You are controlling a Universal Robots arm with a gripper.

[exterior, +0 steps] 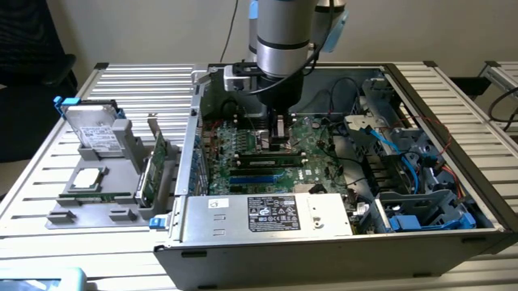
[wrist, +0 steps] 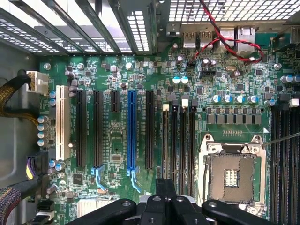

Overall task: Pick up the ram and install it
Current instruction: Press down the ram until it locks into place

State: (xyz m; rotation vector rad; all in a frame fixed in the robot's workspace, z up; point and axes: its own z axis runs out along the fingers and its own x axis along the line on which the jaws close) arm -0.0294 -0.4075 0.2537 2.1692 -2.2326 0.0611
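Observation:
The ram point(exterior: 271, 162), a slim green stick with dark chips, lies low along a slot of the motherboard point(exterior: 324, 136) inside the open computer case. My gripper point(exterior: 279, 144) reaches down into the case just behind the ram's middle, with its fingers shut. I see nothing between them, and a black slot shows between the fingertips and the ram. In the wrist view the shut gripper point(wrist: 166, 187) hangs over the row of long black memory slots point(wrist: 183, 140), beside the open processor socket point(wrist: 232, 173). Whether the fingertips touch the board I cannot tell.
A silver power supply point(exterior: 267, 212) walls the case's near side. Blue and black cables point(exterior: 380, 136) and drive cages fill the exterior view's right. On the exterior view's left, a grey fixture point(exterior: 121, 209) holds a hard drive point(exterior: 97, 130) and an upright green expansion card point(exterior: 159, 154).

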